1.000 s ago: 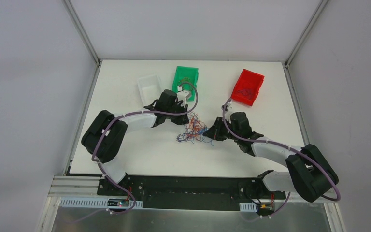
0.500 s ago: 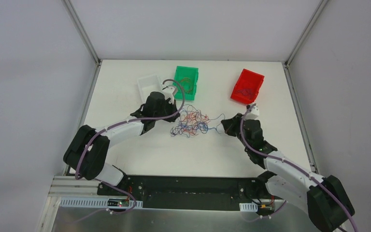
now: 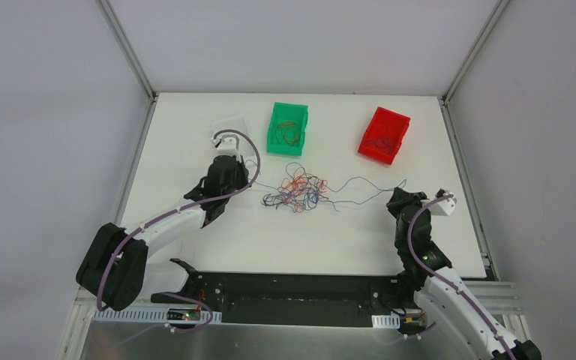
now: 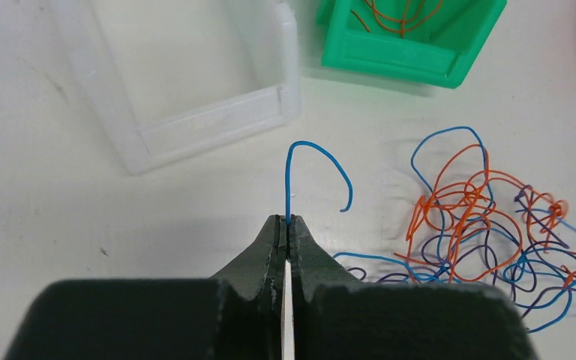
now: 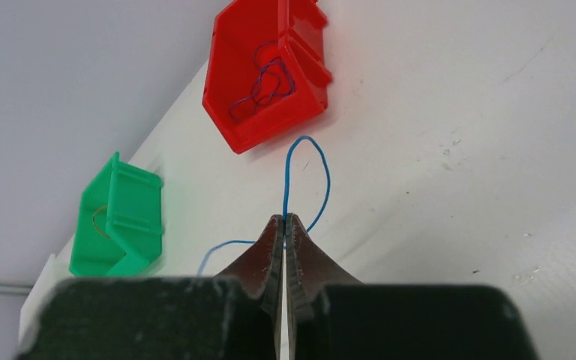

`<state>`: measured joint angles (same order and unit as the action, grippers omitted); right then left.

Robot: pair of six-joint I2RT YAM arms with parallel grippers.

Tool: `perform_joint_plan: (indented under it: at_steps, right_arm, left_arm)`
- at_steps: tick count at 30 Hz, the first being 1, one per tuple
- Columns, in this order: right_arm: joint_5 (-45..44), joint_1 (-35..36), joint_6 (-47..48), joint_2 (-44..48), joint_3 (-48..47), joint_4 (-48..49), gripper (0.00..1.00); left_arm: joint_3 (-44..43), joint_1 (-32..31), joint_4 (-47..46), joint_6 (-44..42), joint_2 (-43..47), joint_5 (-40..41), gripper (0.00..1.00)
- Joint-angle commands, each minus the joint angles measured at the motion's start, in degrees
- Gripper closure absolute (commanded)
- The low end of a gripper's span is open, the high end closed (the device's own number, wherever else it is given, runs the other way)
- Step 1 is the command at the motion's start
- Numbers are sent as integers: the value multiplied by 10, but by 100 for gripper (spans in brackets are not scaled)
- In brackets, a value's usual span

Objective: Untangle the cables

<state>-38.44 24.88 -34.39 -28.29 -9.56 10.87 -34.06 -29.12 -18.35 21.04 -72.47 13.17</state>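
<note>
A knot of thin blue, orange-red and purple cables (image 3: 300,191) lies mid-table; it also shows at the right of the left wrist view (image 4: 487,225). My left gripper (image 4: 289,220) is shut on a blue cable (image 4: 311,150) whose free end curls above the tips. In the top view the left gripper (image 3: 234,159) sits left of the knot, near the clear bin. My right gripper (image 5: 285,217) is shut on a blue cable (image 5: 307,161) that loops above the tips. In the top view the right gripper (image 3: 399,192) holds a blue strand (image 3: 364,184) stretched out from the knot.
A clear bin (image 3: 229,127) stands at the back left, seen empty in the left wrist view (image 4: 187,67). A green bin (image 3: 288,127) holds orange wires. A red bin (image 3: 384,135) holds blue and purple wires (image 5: 266,82). The table's right edge (image 3: 465,187) is near the right gripper.
Both arms have drawn apart and back from the knot, the left to the left, the right to the right. A long blue strand has been pulled out of the knot to the right.
</note>
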Motion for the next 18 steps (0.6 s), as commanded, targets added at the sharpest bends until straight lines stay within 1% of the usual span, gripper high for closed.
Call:
perform_joint_plan:
  at_steps: [1,3,6,10,11,15,18]
  right_arm:
    - [-38,-4,-1,24,-5,-24,100]
    - [5,-4,26,21,-15,-20,100]
    - [60,-4,57,9,-20,-6,100]
    - [166,-4,91,-11,-20,37,100]
    - [177,-4,93,-16,-18,47,100]
    - [145,-4,84,-20,-39,13,100]
    - [172,-4,92,-15,-88,-38,100]
  left_arm:
    - [30,7,-56,8,50,44,100]
    - [39,7,-72,-1,59,27,100]
    - [40,7,-70,-6,69,25,100]
    - [54,7,-96,-22,100,-24,100]
    - [47,7,-84,-21,111,-34,100]
    - [-14,8,55,6,177,6,100]
    - [-64,9,152,-7,213,19,100]
